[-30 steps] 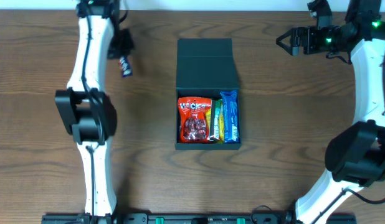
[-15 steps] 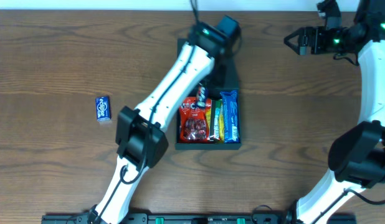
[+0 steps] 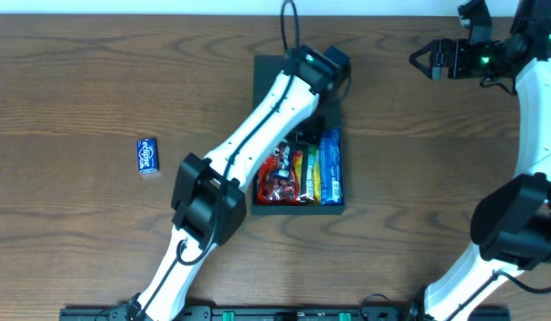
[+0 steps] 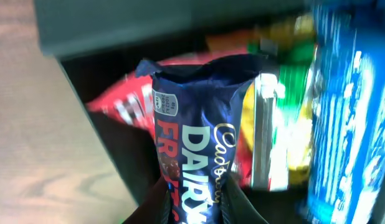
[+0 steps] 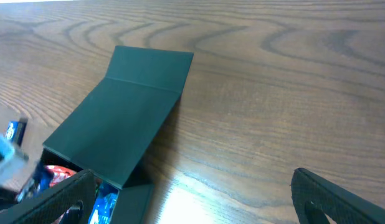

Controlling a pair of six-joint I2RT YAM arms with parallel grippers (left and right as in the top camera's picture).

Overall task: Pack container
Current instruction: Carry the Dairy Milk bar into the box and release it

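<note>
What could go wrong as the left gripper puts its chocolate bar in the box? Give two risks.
1. The box already looks full across with the red packet, thin bars and blue bar, so the chocolate bar may end up on top and block the lid.
2. The left gripper pinches only the bar's end, so it could swing or slip.

On a brown wood-grain table (image 3: 70, 80) lies a small blue rectangular packet (image 3: 148, 155), well apart from a red snack bag (image 3: 275, 185), yellow and green bars (image 3: 308, 174), a blue-wrapped bar (image 3: 332, 169) and a dark blue Dairy Milk chocolate bar (image 4: 199, 143).
</note>
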